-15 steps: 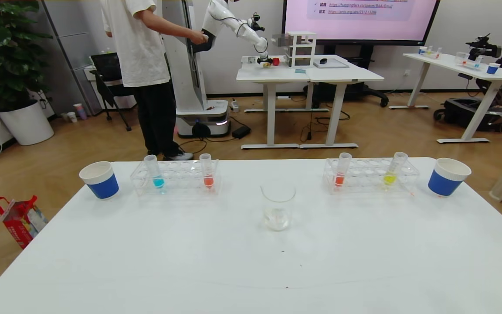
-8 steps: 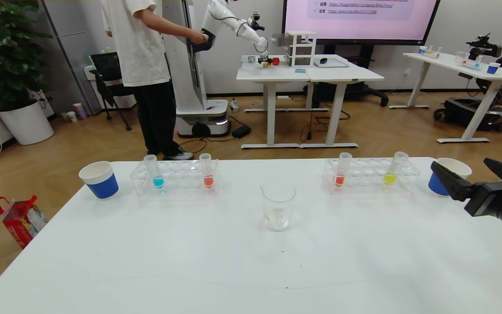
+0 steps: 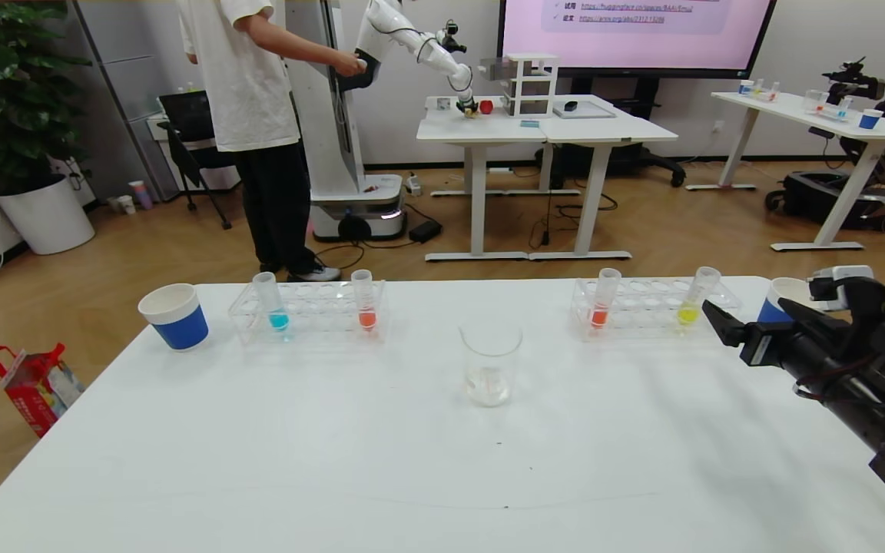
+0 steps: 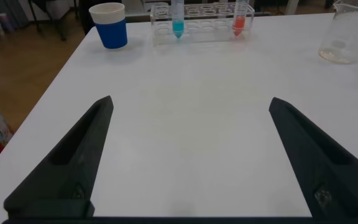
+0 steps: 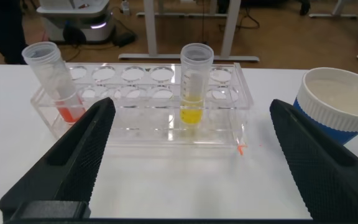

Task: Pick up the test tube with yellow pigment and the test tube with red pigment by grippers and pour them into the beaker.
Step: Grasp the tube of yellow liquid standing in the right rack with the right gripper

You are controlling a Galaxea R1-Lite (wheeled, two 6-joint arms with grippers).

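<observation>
The test tube with yellow pigment (image 3: pixel 694 302) (image 5: pixel 194 93) stands in the right clear rack (image 3: pixel 646 322), with a red-pigment tube (image 3: pixel 604 299) (image 5: pixel 55 81) at that rack's other end. Another red-pigment tube (image 3: pixel 366 302) (image 4: pixel 240 15) stands in the left rack (image 3: pixel 312 326). The empty glass beaker (image 3: pixel 491 372) (image 4: pixel 347 37) sits mid-table between the racks. My right gripper (image 3: pixel 744 307) (image 5: pixel 192 106) hovers open just in front of the right rack, facing the yellow tube and touching nothing. My left gripper (image 4: pixel 191 102) is open low over bare table, out of the head view.
A cyan-liquid tube (image 3: pixel 273 303) shares the left rack. Blue-and-white paper cups stand at the far left (image 3: pixel 174 316) and far right (image 3: pixel 777 303), the right one partly behind my gripper. A person and another robot are beyond the table's far edge.
My right arm has come into the head view from the right edge and moved left toward the right rack, jaws staying open. Tubes, beaker and cups have not moved.
</observation>
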